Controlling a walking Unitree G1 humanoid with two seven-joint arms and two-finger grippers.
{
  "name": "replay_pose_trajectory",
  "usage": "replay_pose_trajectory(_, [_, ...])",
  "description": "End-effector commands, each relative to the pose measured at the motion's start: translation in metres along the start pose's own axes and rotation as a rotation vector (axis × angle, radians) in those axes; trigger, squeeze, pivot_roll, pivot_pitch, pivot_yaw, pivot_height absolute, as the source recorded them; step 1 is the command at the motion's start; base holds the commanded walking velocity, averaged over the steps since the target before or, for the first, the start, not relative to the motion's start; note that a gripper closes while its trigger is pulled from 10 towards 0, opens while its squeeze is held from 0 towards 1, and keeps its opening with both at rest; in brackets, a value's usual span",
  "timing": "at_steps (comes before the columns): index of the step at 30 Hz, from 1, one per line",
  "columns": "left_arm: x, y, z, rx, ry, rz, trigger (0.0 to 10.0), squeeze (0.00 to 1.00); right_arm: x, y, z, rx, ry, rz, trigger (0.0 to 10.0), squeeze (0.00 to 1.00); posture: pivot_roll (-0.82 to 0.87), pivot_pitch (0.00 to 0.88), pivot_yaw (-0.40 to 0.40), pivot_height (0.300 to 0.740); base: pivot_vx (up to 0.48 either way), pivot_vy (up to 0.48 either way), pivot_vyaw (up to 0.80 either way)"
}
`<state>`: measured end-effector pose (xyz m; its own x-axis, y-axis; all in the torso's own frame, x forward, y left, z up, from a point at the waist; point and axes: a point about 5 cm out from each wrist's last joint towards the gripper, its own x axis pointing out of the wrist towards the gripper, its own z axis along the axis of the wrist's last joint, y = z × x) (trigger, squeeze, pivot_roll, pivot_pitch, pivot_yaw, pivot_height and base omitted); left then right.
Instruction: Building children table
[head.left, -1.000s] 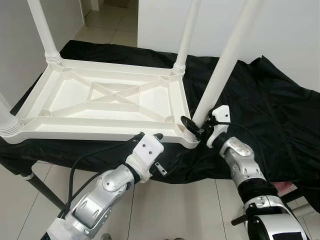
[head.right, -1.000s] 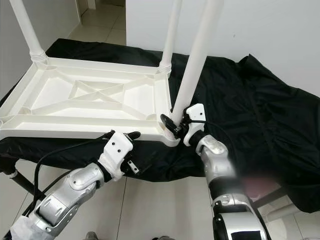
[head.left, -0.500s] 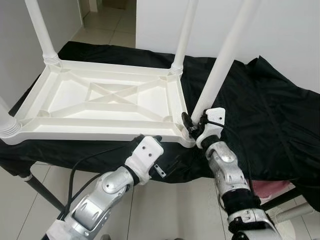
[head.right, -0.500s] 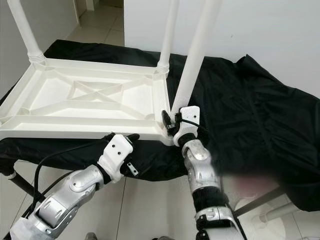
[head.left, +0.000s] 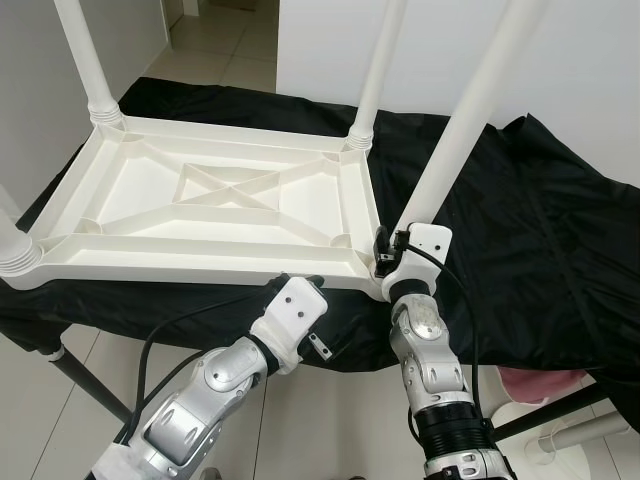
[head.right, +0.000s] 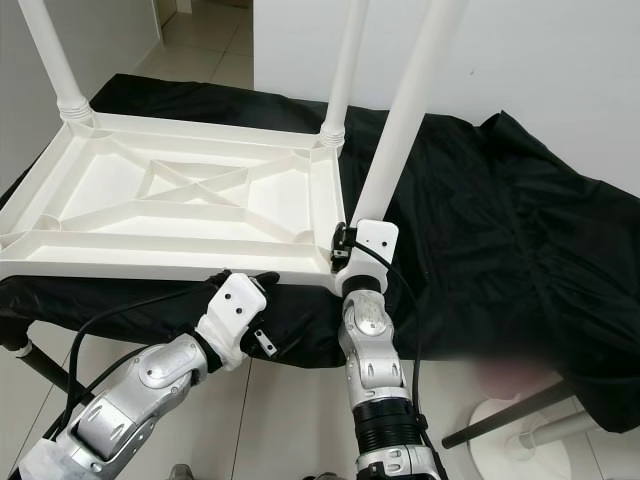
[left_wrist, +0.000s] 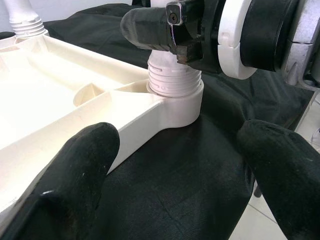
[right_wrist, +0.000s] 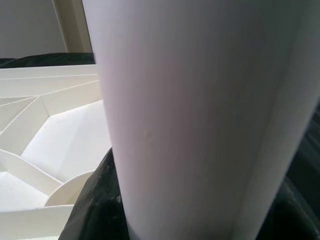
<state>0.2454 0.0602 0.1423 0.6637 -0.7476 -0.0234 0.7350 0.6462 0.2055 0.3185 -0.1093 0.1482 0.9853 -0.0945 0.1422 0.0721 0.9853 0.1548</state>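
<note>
The white moulded-plastic children's table top (head.left: 215, 205) is seen upside down in the centre-left of the head views, lying on a bench covered with a black cloth (head.left: 520, 215). Four white round plastic legs are counted, one in each corner socket: the leg at the lower right corner (head.left: 455, 140), one at the upper right (head.left: 375, 70), one at the upper left (head.left: 80, 55) and one at the far left edge (head.left: 12, 245). The top is judged to be light and rather stiff because of the crossed ribs underneath, but smooth and slippery, so it may slide on the cloth when a leg is turned. A leg is best taken low, just above its threaded collar (left_wrist: 172, 80), where it bends least. The right tool (head.left: 392, 250) is closed around the lower right leg just above the socket, as is shown in the right wrist view, where the leg (right_wrist: 200, 115) stands between the black fingers. The left tool (head.left: 298, 282) is spread wide, holds nothing, and sits at the near rim of the top, with its fingers (left_wrist: 75, 165) before the corner socket.
</note>
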Motion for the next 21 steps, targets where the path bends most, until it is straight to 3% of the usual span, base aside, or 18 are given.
replay_pose_trajectory(1, [0.0, -0.011, 0.001, 0.004, -0.006, -0.129, 10.0, 0.0, -0.005, -0.008, -0.009, 0.021, 0.047, -0.035, 10.0, 0.0, 0.06, 0.072, -0.101, 0.74, 0.0, 0.0, 0.0])
replay_pose_trajectory(2, [0.0, -0.01, 0.0, 0.005, -0.006, -0.129, 10.0, 0.0, -0.005, -0.009, -0.009, 0.02, 0.05, -0.044, 10.0, 0.0, 0.06, 0.069, -0.101, 0.74, 0.0, 0.0, 0.0])
replay_pose_trajectory(3, [0.0, -0.01, 0.0, 0.006, -0.004, -0.128, 10.0, 0.0, -0.005, -0.011, -0.008, 0.011, 0.05, -0.054, 10.0, 0.19, 0.06, 0.067, -0.101, 0.74, 0.0, 0.0, 0.0])
replay_pose_trajectory(4, [0.0, -0.01, 0.0, 0.006, -0.004, -0.128, 10.0, 0.0, -0.005, -0.011, -0.008, 0.011, 0.05, -0.054, 10.0, 0.19, 0.06, 0.067, -0.101, 0.74, 0.0, 0.0, 0.0])
replay_pose_trajectory(5, [0.0, -0.01, 0.0, 0.006, -0.004, -0.128, 10.0, 0.0, -0.004, -0.011, -0.007, 0.017, 0.044, -0.04, 10.0, 1.0, 0.06, 0.065, -0.102, 0.74, 0.0, 0.0, 0.0])
replay_pose_trajectory(14, [0.0, -0.008, 0.0, 0.009, -0.002, -0.128, 10.0, 0.0, 0.0, -0.011, -0.002, 0.088, 0.02, 0.041, 10.0, 1.0, 0.06, 0.063, -0.099, 0.74, 0.0, 0.0, 0.0])
replay_pose_trajectory(17, [0.0, -0.01, 0.0, 0.004, -0.003, -0.131, 10.0, 0.0, 0.005, -0.011, -0.001, 0.094, 0.026, 0.196, 10.0, 1.0, 0.05, 0.061, -0.096, 0.74, 0.0, 0.0, 0.0])
replay_pose_trajectory(18, [0.0, -0.01, 0.0, 0.004, -0.003, -0.131, 10.0, 0.0, 0.005, -0.011, -0.001, 0.094, 0.026, 0.196, 10.0, 1.0, 0.05, 0.061, -0.096, 0.74, 0.0, 0.0, 0.0])
replay_pose_trajectory(19, [0.0, -0.01, 0.0, 0.003, -0.002, -0.132, 10.0, 0.0, 0.006, -0.013, -0.001, 0.089, 0.029, 0.243, 10.0, 0.55, 0.05, 0.062, -0.096, 0.74, 0.0, 0.0, 0.0])
replay_pose_trajectory(20, [0.0, -0.009, 0.0, 0.003, -0.003, -0.132, 10.0, 0.0, 0.007, -0.015, -0.001, 0.079, 0.036, 0.272, 10.0, 0.0, 0.05, 0.061, -0.097, 0.74, 0.0, 0.0, 0.0])
replay_pose_trajectory(21, [0.0, -0.009, 0.0, 0.003, -0.003, -0.132, 10.0, 0.0, 0.007, -0.015, -0.001, 0.079, 0.036, 0.272, 10.0, 0.0, 0.05, 0.061, -0.097, 0.74, 0.0, 0.0, 0.0])
